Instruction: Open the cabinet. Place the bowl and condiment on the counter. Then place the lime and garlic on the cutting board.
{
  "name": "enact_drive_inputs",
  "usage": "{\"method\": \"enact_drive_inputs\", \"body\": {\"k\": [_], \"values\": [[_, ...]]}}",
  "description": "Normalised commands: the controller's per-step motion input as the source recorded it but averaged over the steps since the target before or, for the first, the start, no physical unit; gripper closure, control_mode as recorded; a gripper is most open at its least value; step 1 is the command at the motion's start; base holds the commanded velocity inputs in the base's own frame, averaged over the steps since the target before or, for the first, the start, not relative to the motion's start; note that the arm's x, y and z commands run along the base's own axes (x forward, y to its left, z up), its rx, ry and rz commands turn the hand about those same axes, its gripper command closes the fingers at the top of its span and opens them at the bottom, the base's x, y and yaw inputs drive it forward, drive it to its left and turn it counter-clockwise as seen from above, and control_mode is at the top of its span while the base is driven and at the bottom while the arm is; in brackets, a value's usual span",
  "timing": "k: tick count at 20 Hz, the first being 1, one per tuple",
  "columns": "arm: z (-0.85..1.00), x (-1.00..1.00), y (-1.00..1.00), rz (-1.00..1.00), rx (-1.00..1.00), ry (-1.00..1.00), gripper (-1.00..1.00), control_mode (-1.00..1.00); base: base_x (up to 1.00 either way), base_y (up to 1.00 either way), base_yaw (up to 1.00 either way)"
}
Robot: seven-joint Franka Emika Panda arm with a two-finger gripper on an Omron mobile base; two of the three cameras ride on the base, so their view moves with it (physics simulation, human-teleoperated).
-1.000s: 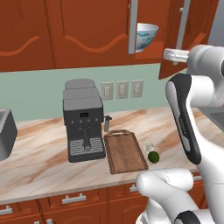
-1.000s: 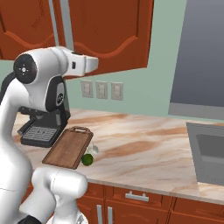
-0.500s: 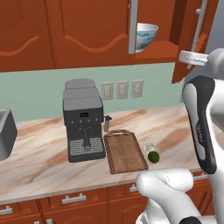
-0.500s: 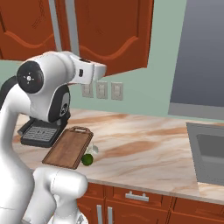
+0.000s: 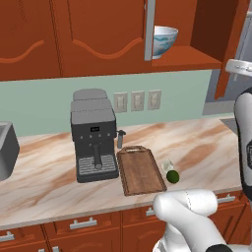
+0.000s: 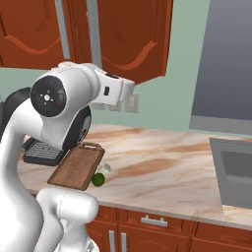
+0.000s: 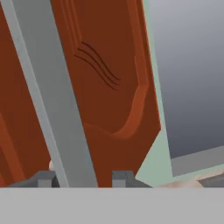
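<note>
Hand view, left to right: the left fingertip, the silver handle of the cabinet door running up between the two tips, then the right fingertip. The gripper stands narrowly parted with its tips on either side of the bar; whether they press on it I cannot tell. Beyond the door to the right lie a green wall and a grey panel.

Left base view: far below and left of the gripper sit the coffee machine, the cutting board, then the garlic and lime, touching each other just off the board's right edge on the counter. The bowl rests on the open cabinet's shelf.
</note>
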Motion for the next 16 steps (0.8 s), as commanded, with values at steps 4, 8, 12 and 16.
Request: {"method": "enact_drive_inputs", "body": {"k": [4,8,12,16], "values": [[0.01,-0.15,-0.39,0.0,0.03,0.01,-1.0,-1.0,0.0,0.0,0.0],[0.0,0.0,0.0,0.0,0.0,0.0,-1.0,-1.0,0.0,0.0,0.0],[0.0,-0.09,-0.01,0.0,0.0,0.0,-1.0,-1.0,0.0,0.0,0.0],[0.02,-0.27,-0.08,0.0,0.0,-0.02,-1.0,-1.0,0.0,0.0,0.0]]}}
